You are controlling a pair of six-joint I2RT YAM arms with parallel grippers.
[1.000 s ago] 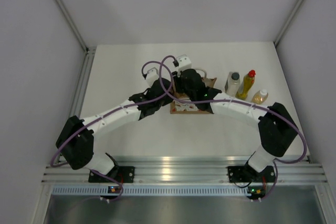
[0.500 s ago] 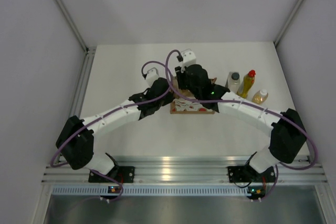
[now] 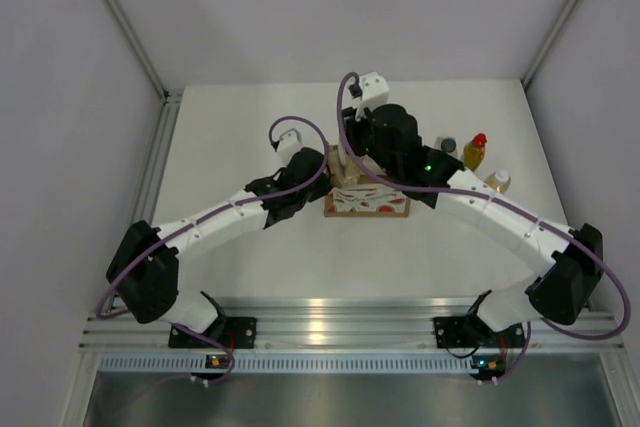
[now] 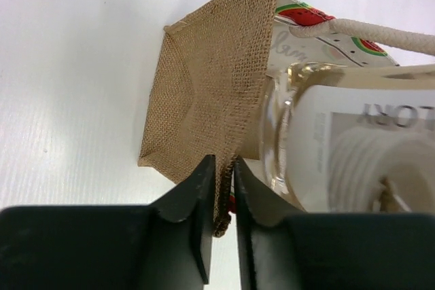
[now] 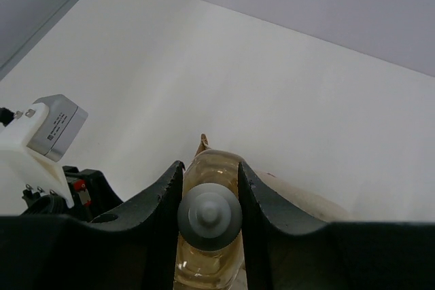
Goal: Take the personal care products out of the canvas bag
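The canvas bag (image 3: 366,203) stands mid-table with its white-and-red front facing the arms; in the left wrist view its tan side (image 4: 204,93) fills the middle. My left gripper (image 4: 223,180) is shut on the bag's fabric edge, also seen in the top view (image 3: 322,175). My right gripper (image 5: 209,168) is shut on an amber bottle (image 5: 204,266) just below its pale cap (image 5: 209,214), holding it above the bag's far side (image 3: 345,161). The bottle's base and label show in the left wrist view (image 4: 353,140). Three other bottles stand right of the bag.
Right of the bag stand a clear bottle with a dark grey cap (image 3: 448,145), a yellow bottle with a red cap (image 3: 475,150) and an amber bottle with a white cap (image 3: 497,181), partly hidden by the right arm. Grey walls enclose the table.
My right arm has risen and moved toward the far side, lifting the amber bottle up from the bag. The bag's patterned front now shows fully. The left gripper has held still.
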